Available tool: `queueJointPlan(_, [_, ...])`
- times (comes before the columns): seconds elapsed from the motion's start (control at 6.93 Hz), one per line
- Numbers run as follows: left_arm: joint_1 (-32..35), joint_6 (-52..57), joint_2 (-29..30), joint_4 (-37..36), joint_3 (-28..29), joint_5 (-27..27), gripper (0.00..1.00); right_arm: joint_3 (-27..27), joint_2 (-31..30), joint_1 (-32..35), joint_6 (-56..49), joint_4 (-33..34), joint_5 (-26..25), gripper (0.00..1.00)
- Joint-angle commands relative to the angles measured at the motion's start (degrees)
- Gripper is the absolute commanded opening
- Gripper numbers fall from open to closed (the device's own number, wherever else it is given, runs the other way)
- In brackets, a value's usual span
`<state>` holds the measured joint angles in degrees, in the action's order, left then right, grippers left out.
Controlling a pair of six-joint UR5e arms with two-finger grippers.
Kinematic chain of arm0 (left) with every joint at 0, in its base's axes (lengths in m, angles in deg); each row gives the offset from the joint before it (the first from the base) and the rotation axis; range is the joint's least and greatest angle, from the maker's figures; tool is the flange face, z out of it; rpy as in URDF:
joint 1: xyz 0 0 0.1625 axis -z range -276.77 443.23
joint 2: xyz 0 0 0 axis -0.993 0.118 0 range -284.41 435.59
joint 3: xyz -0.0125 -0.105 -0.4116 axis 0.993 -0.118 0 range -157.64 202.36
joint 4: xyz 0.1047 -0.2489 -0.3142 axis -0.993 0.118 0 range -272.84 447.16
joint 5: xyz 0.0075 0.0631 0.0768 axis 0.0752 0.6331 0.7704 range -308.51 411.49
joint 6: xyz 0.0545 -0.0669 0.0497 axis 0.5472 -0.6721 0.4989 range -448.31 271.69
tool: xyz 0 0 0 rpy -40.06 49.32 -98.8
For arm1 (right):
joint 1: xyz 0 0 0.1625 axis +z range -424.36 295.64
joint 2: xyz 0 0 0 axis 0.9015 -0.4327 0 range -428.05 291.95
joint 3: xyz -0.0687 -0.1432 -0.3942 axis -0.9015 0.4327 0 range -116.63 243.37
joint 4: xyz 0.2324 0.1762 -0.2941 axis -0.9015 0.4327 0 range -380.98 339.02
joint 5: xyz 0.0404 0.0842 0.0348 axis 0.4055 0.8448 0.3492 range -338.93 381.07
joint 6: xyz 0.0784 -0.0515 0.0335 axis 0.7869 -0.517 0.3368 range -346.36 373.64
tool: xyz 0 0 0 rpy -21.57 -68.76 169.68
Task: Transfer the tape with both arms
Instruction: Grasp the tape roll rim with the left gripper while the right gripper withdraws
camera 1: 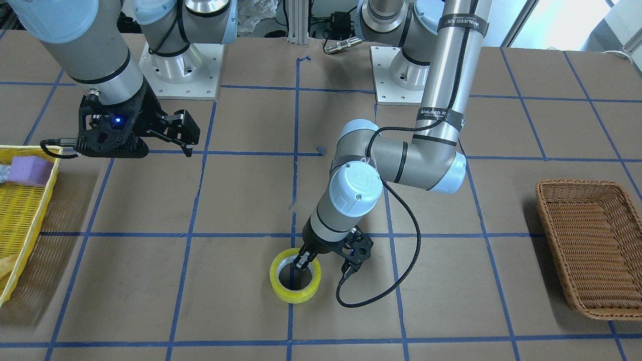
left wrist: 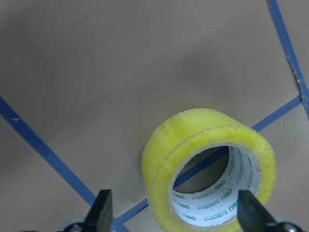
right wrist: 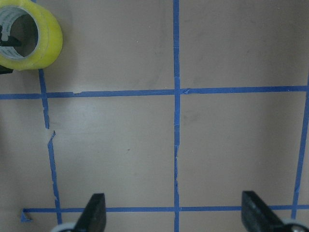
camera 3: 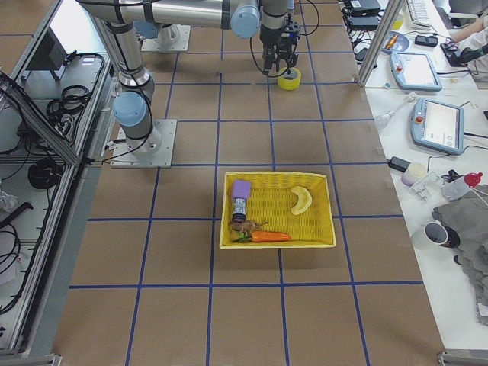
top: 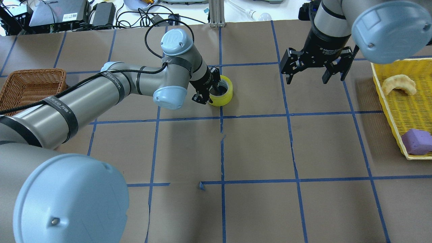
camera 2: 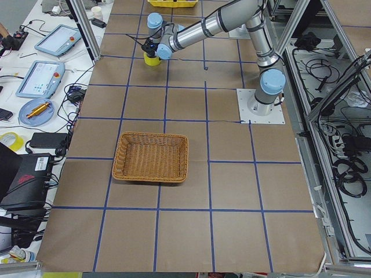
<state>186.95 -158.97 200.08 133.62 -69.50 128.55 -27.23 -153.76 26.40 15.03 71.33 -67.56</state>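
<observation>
The tape (camera 1: pixel 295 287) is a translucent yellow ring lying flat on a blue line on the brown table. It also shows in the overhead view (top: pixel 223 93) and in the right wrist view (right wrist: pixel 30 35). My left gripper (camera 1: pixel 303 261) is open and low at the tape, tilted down onto it. In the left wrist view (left wrist: pixel 176 212) the tape (left wrist: pixel 193 145) lies between the spread fingers, with nothing gripped. My right gripper (top: pixel 315 77) is open and empty. It hangs above the table, apart from the tape, towards the yellow basket.
A brown wicker basket (camera 1: pixel 592 240) stands on the left arm's side. A yellow basket (top: pixel 405 111) on the right arm's side holds a purple foam block (top: pixel 416 141) and a pale curved item (top: pixel 398 86). Blue tape lines grid the table.
</observation>
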Motion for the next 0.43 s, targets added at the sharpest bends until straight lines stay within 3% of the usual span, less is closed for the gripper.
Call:
queueJointPlan(0.0, [-0.02, 5.04, 0.14, 0.13, 0.72, 0.11, 0.0, -0.37, -1.82, 0.12, -0.24, -0.28, -0.14, 1.0])
queueJointPlan(0.29, [-4.2, 19.88, -2.57, 7.2, 5.17, 0.82, 0.0, -0.02, -2.35, 0.12, -0.24, -0.37, 0.04, 1.0])
